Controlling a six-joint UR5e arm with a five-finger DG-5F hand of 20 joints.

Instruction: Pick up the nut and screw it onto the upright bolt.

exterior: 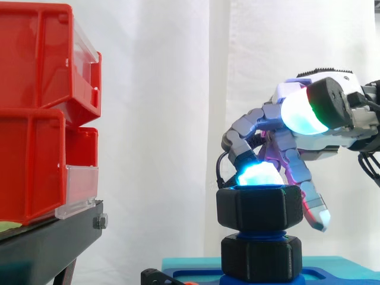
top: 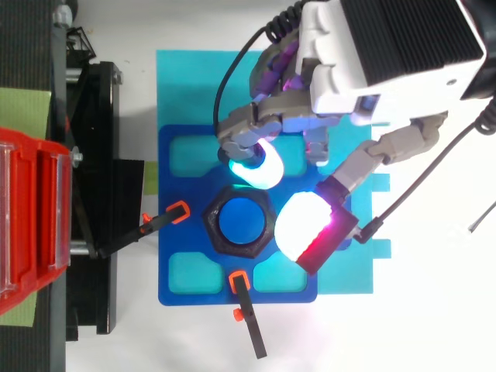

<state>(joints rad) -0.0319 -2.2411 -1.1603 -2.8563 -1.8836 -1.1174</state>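
Side view shows the nut (exterior: pixel 259 208) raised on the bolt (top: pixel 239 219). From above, the hand (top: pixel 349 70) curls beside it, one pad at its rim, the other raised well above it.

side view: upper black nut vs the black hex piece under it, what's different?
The nut rides high on the blue bolt, with thread showing below it. The lower hex piece sits down at the blue base. The hand is at the nut's top rim, while the lower hex piece has nothing at it. Both are black, hexagonal and stacked on the same bolt.
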